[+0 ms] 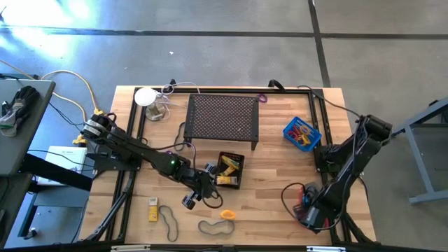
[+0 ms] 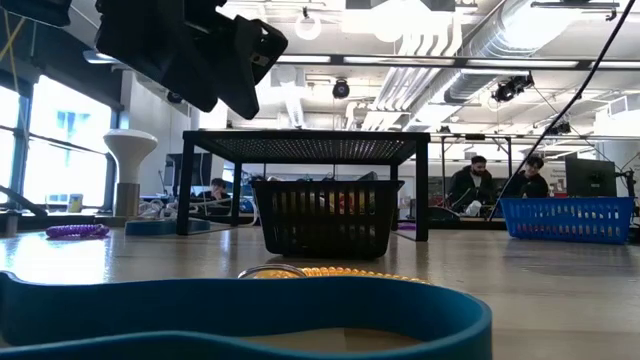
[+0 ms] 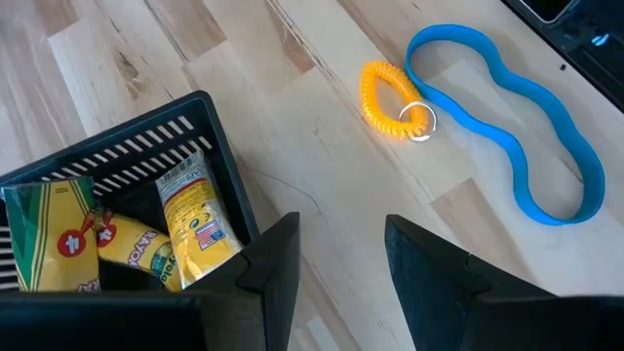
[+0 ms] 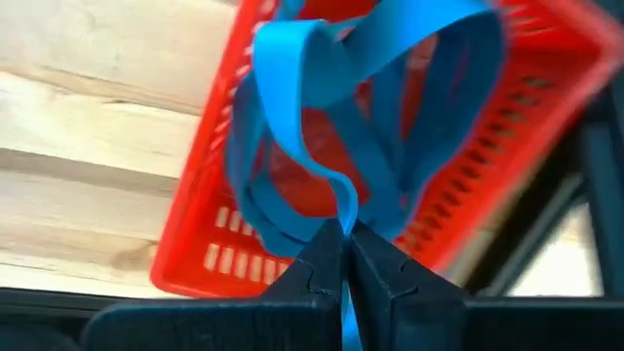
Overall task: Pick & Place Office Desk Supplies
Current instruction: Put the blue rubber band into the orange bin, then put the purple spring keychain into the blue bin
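You can't make out the right gripper (image 1: 313, 218) from above: it merges with the red basket (image 1: 302, 199) beneath it. In its wrist view the basket's far corner runs off the frame, and the blue band (image 4: 341, 117) blurs. At table height, another blue band (image 2: 240, 305) fills the foreground, cut off on the left and below, hiding most of the yellow coil (image 2: 340, 272). The black basket (image 3: 107, 219) is clipped by the left wrist frame, so you see its yellow packets (image 3: 195, 219) only partly.
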You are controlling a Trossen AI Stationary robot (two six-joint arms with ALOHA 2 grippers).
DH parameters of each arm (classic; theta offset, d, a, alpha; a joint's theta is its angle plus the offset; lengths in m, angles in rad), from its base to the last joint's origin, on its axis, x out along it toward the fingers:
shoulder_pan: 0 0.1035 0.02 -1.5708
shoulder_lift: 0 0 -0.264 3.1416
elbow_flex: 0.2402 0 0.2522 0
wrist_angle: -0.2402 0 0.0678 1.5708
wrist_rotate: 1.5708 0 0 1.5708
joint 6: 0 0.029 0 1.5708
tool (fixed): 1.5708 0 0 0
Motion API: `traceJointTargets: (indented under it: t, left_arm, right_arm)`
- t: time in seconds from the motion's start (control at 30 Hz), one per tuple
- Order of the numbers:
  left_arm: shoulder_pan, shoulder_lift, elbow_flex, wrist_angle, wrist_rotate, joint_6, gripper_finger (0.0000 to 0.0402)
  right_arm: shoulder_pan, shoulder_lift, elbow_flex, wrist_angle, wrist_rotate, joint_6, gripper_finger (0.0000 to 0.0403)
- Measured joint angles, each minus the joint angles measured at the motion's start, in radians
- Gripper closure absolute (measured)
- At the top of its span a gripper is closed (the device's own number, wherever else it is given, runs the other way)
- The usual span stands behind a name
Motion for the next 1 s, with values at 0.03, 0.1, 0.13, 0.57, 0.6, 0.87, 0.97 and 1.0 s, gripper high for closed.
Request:
traceJointTargets:
  t: [0.03,0.1,0.13,0.57,0.6,0.87,0.97,1.0]
  left_arm:
    - [0.000,0.000,0.000,0.000,0.000,-0.007,0.0257]
    - [0.000,0.000,0.000,0.000,0.000,-0.010,0.0257]
    - [0.000,0.000,0.000,0.000,0.000,-0.010,0.0257]
    - [0.001,0.000,0.000,0.054,0.000,-0.005,0.0257]
    - [0.003,0.000,0.000,0.055,0.000,0.001,0.0257]
    - [0.016,0.000,0.000,0.052,-0.001,0.014,0.0257]
    - [0.016,0.000,0.000,0.027,-0.029,0.014,0.0257]
    - [0.015,0.000,0.000,0.019,-0.051,0.014,0.0257]
  right_arm:
    - [-0.001,0.012,-0.003,0.012,0.000,0.000,0.0399]
    - [0.000,0.035,-0.007,0.031,0.001,0.002,0.0399]
    - [0.000,0.049,-0.008,0.042,0.001,0.002,0.0399]
    - [-0.009,0.130,-0.011,0.056,-0.002,-0.176,0.0330]
    - [-0.012,0.126,-0.011,0.052,-0.001,-0.184,0.0317]
    - [-0.022,0.072,-0.011,-0.045,-0.062,-0.227,0.0245]
    - [-0.021,0.024,-0.009,-0.067,-0.082,-0.189,0.0242]
    - [-0.018,0.007,-0.007,-0.067,-0.087,-0.171,0.0243]
